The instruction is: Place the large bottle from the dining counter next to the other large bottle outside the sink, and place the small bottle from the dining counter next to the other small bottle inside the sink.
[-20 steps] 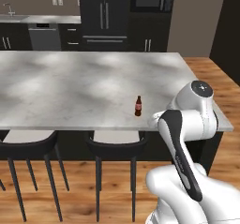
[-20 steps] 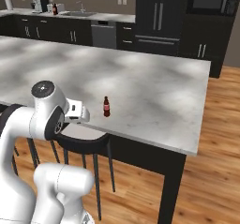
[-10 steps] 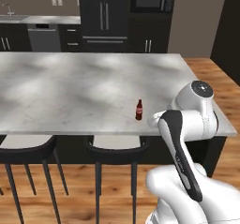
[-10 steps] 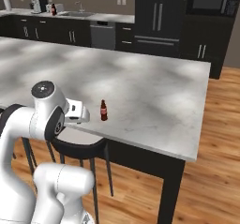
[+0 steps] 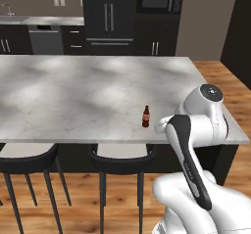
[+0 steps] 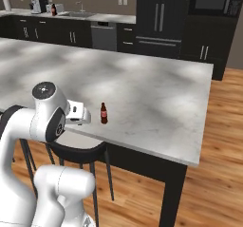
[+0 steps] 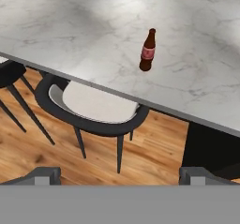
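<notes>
Two black stools stand under the dining counter near the small bottle; pincer apart.

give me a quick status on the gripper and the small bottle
Gripper open, empty, short of the counter edge. Tiny brown red-labelled cola bottle upright on pale marble dining counter. Black stool below.

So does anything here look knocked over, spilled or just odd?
Nothing stands out. The small bottle stands upright near the front edge of the dining counter, with no spill around it. The stools sit tucked neatly under the edge. The gripper hangs open, short of the counter, holding nothing.
</notes>
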